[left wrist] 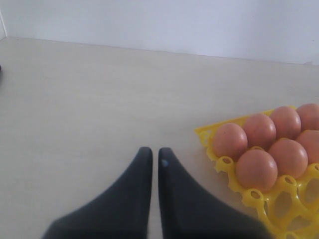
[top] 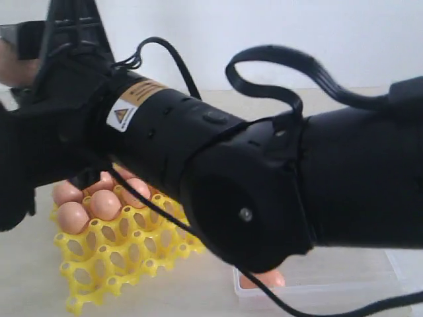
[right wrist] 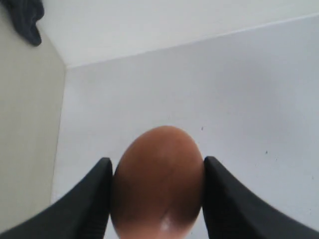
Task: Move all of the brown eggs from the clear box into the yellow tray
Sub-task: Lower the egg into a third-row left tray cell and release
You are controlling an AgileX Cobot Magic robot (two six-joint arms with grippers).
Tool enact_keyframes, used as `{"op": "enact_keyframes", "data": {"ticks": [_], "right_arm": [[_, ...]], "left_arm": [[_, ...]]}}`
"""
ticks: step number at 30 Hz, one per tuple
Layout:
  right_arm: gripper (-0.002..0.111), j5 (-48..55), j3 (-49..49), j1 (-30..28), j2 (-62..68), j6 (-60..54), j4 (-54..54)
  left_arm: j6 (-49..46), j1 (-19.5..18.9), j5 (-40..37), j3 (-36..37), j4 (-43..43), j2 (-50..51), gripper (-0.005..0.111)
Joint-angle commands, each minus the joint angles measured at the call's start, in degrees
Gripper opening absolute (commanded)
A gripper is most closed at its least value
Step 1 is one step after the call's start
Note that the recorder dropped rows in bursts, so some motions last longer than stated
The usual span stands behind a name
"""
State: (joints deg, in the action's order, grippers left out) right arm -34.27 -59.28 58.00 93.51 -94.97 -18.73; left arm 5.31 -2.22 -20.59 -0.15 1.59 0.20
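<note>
Grippers and eggs, three views. We read the right gripper [right wrist: 157,164] as clamped on a single brown egg [right wrist: 157,184]. Its two dark fingers [right wrist: 87,199] press on opposite flanks of the shell. The egg fills the whole gap between them, and its rounded end stands out beyond the tips.

The left gripper [left wrist: 153,153] holds nothing. Its fingers [left wrist: 134,194] are drawn together, with only a thin slit between the tips. Beneath and ahead of these fingers we see the pale table [left wrist: 75,99].

The yellow tray [left wrist: 205,133] lies off to one side of the left fingers, clearly apart from them, with one corner turned toward the tips. Brown eggs [left wrist: 256,169] sit in its cells in two rows, seven showing, those at the picture's edge cut off. The tray cells nearer the wrist show only yellow openwork.

In the exterior view a black arm [top: 231,165] with a looping cable [top: 277,63] covers most of the scene, and we cannot make out either pair of fingertips there. Below the arm the yellow tray [top: 112,257] shows, with brown eggs [top: 106,203] grouped at one corner. The clear box [top: 344,287] lies apart from the tray, and we see one more brown egg [top: 261,281] in it, just under the arm.
</note>
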Motion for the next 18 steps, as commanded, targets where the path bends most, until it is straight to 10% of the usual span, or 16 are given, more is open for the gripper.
{"op": "enact_keyframes", "data": {"ticks": [1,8,18], "right_arm": [[0.0,-8.86,-0.14,2.32,-0.79,21.93,2.51],[0.0,-23.11,-0.14,2.5,-0.83,91.4,0.67],[0.0,-15.27,-0.14,-4.88,-0.83,130.39,27.6]], "left_arm": [[-0.27,-0.18,0.23,0.15,-0.12,-0.2,0.004],[-0.27,-0.18,0.23,0.15,-0.12,-0.2,0.004],[-0.27,-0.18,0.23,0.15,-0.12,-0.2,0.004]]}}
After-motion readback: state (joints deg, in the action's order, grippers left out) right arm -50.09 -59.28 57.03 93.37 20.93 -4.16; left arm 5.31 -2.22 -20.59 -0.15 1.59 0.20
